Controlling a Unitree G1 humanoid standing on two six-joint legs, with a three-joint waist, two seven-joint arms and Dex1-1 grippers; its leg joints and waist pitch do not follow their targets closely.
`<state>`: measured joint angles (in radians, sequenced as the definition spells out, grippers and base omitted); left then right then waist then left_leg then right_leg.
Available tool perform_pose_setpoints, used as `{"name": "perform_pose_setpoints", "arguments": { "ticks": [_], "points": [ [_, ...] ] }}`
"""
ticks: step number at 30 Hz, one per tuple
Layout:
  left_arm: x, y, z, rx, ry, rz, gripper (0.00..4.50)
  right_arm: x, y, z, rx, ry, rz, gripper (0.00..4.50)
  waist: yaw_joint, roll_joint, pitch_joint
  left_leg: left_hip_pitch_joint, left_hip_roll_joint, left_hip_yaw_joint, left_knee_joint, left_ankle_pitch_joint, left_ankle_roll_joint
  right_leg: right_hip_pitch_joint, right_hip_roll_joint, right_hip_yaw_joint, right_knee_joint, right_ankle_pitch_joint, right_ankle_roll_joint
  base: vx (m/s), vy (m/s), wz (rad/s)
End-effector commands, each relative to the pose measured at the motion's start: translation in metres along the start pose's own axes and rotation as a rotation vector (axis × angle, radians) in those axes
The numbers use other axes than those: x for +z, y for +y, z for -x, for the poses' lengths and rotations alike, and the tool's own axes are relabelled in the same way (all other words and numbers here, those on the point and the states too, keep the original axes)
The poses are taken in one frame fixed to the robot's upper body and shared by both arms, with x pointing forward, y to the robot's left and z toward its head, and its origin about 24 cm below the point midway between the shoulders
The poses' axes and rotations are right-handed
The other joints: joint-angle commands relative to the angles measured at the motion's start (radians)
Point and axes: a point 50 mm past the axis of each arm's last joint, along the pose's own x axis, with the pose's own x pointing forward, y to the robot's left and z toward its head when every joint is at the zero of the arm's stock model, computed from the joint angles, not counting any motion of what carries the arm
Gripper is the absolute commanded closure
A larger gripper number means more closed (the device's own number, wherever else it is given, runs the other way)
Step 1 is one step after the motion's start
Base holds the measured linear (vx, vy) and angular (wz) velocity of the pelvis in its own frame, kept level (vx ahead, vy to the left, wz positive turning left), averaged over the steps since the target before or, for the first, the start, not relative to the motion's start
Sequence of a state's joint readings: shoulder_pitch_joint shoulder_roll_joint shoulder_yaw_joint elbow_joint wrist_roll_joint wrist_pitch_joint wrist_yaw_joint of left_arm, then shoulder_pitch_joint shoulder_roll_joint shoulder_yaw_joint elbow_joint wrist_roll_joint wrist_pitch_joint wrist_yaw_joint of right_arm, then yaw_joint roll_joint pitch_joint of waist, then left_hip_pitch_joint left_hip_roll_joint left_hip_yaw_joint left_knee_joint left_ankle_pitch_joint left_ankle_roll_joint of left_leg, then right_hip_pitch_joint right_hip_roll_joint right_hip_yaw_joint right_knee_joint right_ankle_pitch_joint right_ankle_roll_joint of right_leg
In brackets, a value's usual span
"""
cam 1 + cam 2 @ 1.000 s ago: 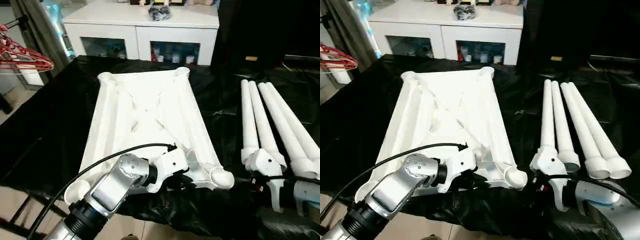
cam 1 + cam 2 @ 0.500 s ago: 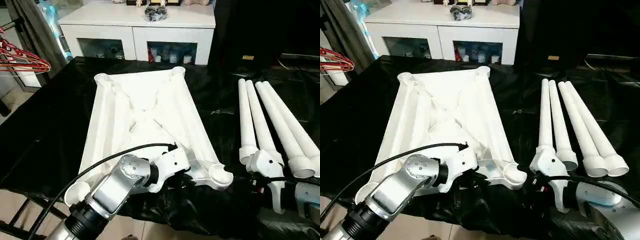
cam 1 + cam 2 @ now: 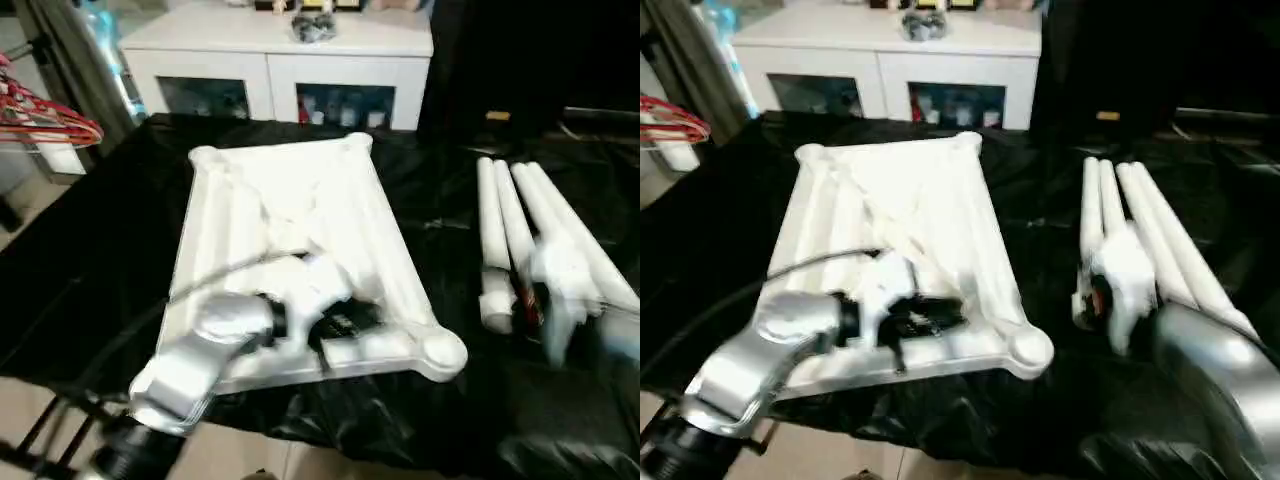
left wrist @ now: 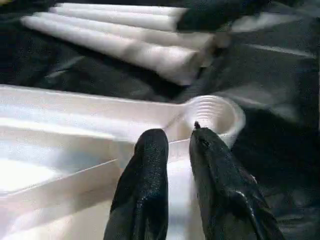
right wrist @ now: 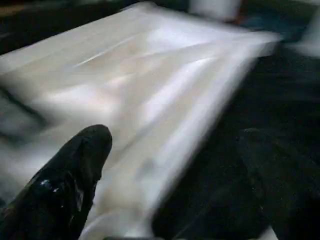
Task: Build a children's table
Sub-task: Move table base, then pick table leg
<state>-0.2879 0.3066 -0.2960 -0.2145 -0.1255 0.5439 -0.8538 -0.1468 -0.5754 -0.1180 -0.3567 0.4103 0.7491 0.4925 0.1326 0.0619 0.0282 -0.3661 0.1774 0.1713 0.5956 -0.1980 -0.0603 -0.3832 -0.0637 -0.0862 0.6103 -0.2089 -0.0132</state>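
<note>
In the middle of the left eye view, a large white rectangular plastic table top (image 3: 300, 225) lies ribbed underside up on a bench draped in black sheeting (image 3: 100, 260), with a rounded socket at each corner. To its right, four long white tapered round legs (image 3: 560, 235) lie side by side on the sheeting, apart from the top.

At the lower left, the silver left forearm reaches over the top's near edge. The left claw (image 4: 177, 145) hangs just above that edge, beside the near-right corner socket (image 4: 215, 112); its two black fingers (image 4: 147, 175) stand a narrow gap apart with nothing between them.

At the right of the frame, the right claw (image 3: 1115, 290) is blurred over the thick ends of the legs. In the right wrist view its black fingers (image 5: 75, 170) are spread wide and hold nothing.

At the top of the frame stands a white cabinet with glass doors (image 3: 280, 70), and red hangers (image 3: 45, 115) show at the upper left.
</note>
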Motion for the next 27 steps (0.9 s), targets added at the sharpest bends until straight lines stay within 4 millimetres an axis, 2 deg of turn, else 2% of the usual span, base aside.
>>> {"name": "perform_pose_setpoints", "arguments": {
  "ticks": [1,2,3,4,5,6,7,8,9,10,11,14,16,19,20,23,27],
  "points": [
    [0.002,0.005,0.008,0.056,0.008,-0.019,3.35,-0.008,-0.011,-0.005,-0.123,0.062,-0.031,0.0,-0.002,-0.021,-0.042,0.007,0.048,-0.024,-0.067,-0.125,0.039,0.034,-0.082,0.055,-0.093,-0.29,-0.12,0.0,0.0,0.0],
    [0.002,0.004,0.011,0.049,0.005,-0.019,3.25,-0.01,-0.018,-0.012,-0.195,0.088,-0.064,0.0,-0.001,-0.019,-0.043,0.007,0.049,-0.022,-0.066,-0.12,0.036,0.035,-0.082,0.058,-0.09,-0.267,-0.122,0.0,0.0,0.0],
    [0.002,0.004,0.011,0.049,0.005,-0.019,3.18,-0.01,-0.018,-0.012,-0.195,0.088,-0.064,0.0,0.003,-0.021,-0.045,0.007,0.048,-0.022,-0.067,-0.108,0.036,0.035,-0.082,0.058,-0.083,-0.239,-0.131,0.0,0.0,0.0],
    [0.003,0.003,0.012,0.039,0.003,-0.016,3.18,-0.011,-0.02,-0.015,-0.221,0.1,-0.077,0.0,0.007,-0.018,-0.047,0.01,0.05,-0.021,-0.065,-0.102,0.033,0.034,-0.082,0.059,-0.081,-0.215,-0.132,0.0,0.0,0.0],
    [0.004,0.001,0.014,0.026,0.001,-0.008,3.0,-0.014,-0.025,-0.022,-0.275,0.127,-0.125,0.0,0.006,-0.024,-0.047,0.009,0.051,-0.02,-0.066,-0.098,0.034,0.035,-0.081,0.06,-0.08,-0.201,-0.133,0.0,0.0,0.0],
    [0.004,0.001,0.015,0.024,0.0,-0.009,2.86,-0.014,-0.027,-0.023,-0.287,0.132,-0.135,0.0,0.007,-0.024,-0.05,0.006,0.051,-0.023,-0.067,-0.073,0.034,0.039,-0.084,0.059,-0.069,-0.166,-0.149,0.0,0.0,0.0],
    [0.006,0.0,0.016,0.023,-0.003,-0.015,2.86,-0.015,-0.029,-0.027,-0.312,0.143,-0.163,0.0,0.007,-0.021,-0.05,0.005,0.051,-0.023,-0.066,-0.069,0.033,0.039,-0.083,0.058,-0.069,-0.159,-0.152,0.0,0.0,0.0],
    [0.007,0.0,0.016,0.025,-0.003,-0.02,2.77,-0.016,-0.033,-0.03,-0.342,0.16,-0.192,0.0,0.006,-0.026,-0.05,0.007,0.05,-0.021,-0.065,-0.056,0.033,0.038,-0.083,0.06,-0.065,-0.132,-0.161,0.0,0.0,0.0],
    [0.007,0.0,0.016,0.028,-0.002,-0.024,2.72,-0.016,-0.035,-0.033,-0.359,0.169,-0.206,0.0,0.007,-0.026,-0.051,0.004,0.049,-0.019,-0.063,-0.046,0.034,0.04,-0.083,0.06,-0.064,-0.117,-0.162,0.0,0.0,0.0],
    [0.008,0.0,0.016,0.029,-0.002,-0.027,2.72,-0.017,-0.037,-0.036,-0.371,0.19,-0.224,0.0,0.007,-0.026,-0.05,0.006,0.049,-0.019,-0.063,-0.046,0.033,0.039,-0.083,0.061,-0.064,-0.112,-0.163,0.0,0.0,0.0],
    [0.008,0.0,0.016,0.03,-0.001,-0.027,2.66,-0.018,-0.037,-0.037,-0.375,0.197,-0.229,0.0,0.007,-0.031,-0.048,0.003,0.047,-0.018,-0.064,-0.05,0.034,0.042,-0.084,0.061,-0.063,-0.121,-0.163,0.0,0.0,0.0],
    [0.009,-0.003,0.017,0.011,0.008,-0.037,2.31,-0.02,-0.04,-0.039,-0.395,0.244,-0.235,0.0,0.009,-0.029,-0.047,0.004,0.049,-0.018,-0.066,-0.057,0.027,0.043,-0.084,0.061,-0.066,-0.147,-0.146,0.0,0.0,0.0],
    [0.009,-0.007,0.019,-0.02,0.019,-0.032,2.31,-0.022,-0.043,-0.041,-0.417,0.277,-0.237,0.0,0.006,-0.033,-0.047,0.007,0.05,-0.018,-0.067,-0.065,0.017,0.042,-0.084,0.061,-0.066,-0.152,-0.142,0.0,0.0,0.0],
    [0.008,-0.009,0.019,-0.031,0.027,-0.027,2.31,-0.022,-0.046,-0.042,-0.447,0.294,-0.25,0.0,0.006,-0.032,-0.045,0.006,0.047,-0.016,-0.067,-0.066,0.013,0.042,-0.084,0.062,-0.067,-0.157,-0.146,0.0,0.0,0.0],
    [0.008,-0.009,0.019,-0.032,0.029,-0.023,2.31,-0.022,-0.047,-0.043,-0.46,0.3,-0.256,0.0,0.006,-0.036,-0.045,0.006,0.047,-0.015,-0.066,-0.066,0.011,0.042,-0.084,0.063,-0.066,-0.158,-0.143,0.0,0.0,0.0],
    [0.007,-0.01,0.019,-0.044,0.03,-0.007,2.31,-0.023,-0.05,-0.045,-0.481,0.31,-0.283,0.0,0.006,-0.035,-0.044,0.006,0.045,-0.015,-0.066,-0.07,0.008,0.042,-0.084,0.063,-0.068,-0.175,-0.139,0.0,0.0,0.0],
    [0.008,-0.011,0.019,-0.055,0.034,-0.005,2.31,-0.024,-0.05,-0.049,-0.473,0.328,-0.315,0.0,0.007,-0.034,-0.046,0.006,0.046,-0.016,-0.065,-0.06,0.006,0.043,-0.083,0.062,-0.063,-0.149,-0.141,0.0,0.0,0.0]
  ]
}}
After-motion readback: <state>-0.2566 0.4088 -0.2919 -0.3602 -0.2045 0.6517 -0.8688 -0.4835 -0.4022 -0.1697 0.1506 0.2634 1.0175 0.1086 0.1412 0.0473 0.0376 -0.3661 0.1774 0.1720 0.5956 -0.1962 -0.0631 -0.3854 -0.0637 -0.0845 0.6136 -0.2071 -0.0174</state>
